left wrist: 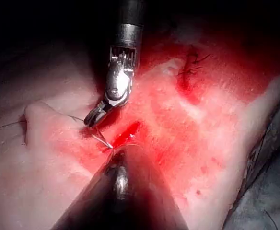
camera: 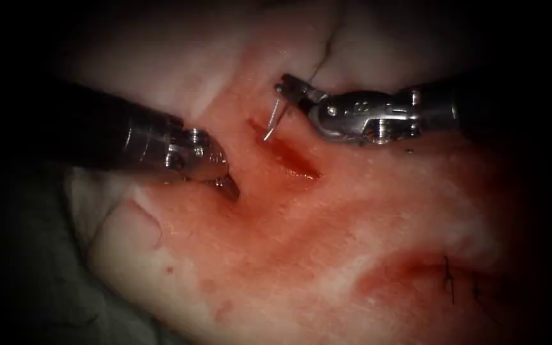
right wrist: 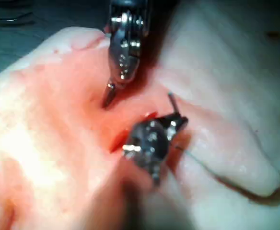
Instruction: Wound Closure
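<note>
The tissue [camera: 352,211] has a short red cut [camera: 287,158] at its middle. My right tool [camera: 287,86] is shut on the curved needle [camera: 272,121] near its blunt end. The needle hangs down, its point at the surface by the cut's upper end; I cannot tell whether it has entered. My left tool [camera: 229,186] is shut on nothing, its tip pressed on the tissue left of the cut. The left wrist view shows the right tool [left wrist: 94,118] and needle [left wrist: 103,140] at the cut [left wrist: 129,132]. The right wrist view shows the needle [right wrist: 171,101] and the left tool [right wrist: 109,98].
Dark thread [camera: 322,56] runs over the tissue behind the right tool; it also trails as thread [right wrist: 202,162]. An older stitched wound [camera: 450,281] with dark thread ends lies at the lower right. Red fluid stains the tissue around the cut. Grey cloth [camera: 27,268] lies beyond the tissue's left edge.
</note>
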You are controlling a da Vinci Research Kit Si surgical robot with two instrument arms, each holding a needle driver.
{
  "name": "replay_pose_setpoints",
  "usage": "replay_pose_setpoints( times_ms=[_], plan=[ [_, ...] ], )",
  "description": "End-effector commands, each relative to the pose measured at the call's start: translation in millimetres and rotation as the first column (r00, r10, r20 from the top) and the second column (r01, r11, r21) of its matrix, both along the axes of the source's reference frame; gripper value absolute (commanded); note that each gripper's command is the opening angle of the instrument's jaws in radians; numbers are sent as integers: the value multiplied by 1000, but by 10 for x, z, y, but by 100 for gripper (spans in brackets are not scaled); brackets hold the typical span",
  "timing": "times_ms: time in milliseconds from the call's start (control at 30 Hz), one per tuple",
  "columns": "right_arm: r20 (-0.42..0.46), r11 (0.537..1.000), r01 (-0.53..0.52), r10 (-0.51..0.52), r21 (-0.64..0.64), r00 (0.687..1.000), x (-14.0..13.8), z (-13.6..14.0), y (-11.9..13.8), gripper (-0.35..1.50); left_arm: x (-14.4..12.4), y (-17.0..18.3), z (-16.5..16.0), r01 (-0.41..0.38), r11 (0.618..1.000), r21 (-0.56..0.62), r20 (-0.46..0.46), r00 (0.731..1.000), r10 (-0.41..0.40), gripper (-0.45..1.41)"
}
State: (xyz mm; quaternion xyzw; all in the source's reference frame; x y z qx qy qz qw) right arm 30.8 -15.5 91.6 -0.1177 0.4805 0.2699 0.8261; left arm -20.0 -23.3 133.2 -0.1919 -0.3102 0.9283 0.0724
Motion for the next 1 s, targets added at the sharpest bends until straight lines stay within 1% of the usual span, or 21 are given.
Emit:
replay_pose_setpoints(
  times_ms=[33,600,733,767,867,1000],
  plan=[
    [-9,1000,-4,4,11,1000,7,6,-6,-35,-5,-4,6,-2,1000,1,2,1000,2,-32],
    [-37,998,-31,33,61,999,8,6,-11,-35,-2,-4,6,-5,1000,1,4,1000,5,-32],
    [-59,995,-37,43,89,997,8,6,-10,-35,-1,-4,6,-7,1000,1,5,1000,7,-33],
    [-76,993,-38,46,109,996,9,6,-10,-35,0,-4,6,-7,1000,1,5,1000,7,-33],
    [-115,989,-1,19,151,993,9,6,-10,-35,2,-4,7,-5,1000,3,3,1000,5,-35],
    [-123,984,26,-5,175,992,11,7,-10,-35,6,-2,8,-8,1000,-3,3,1000,8,-35]
  ],
)
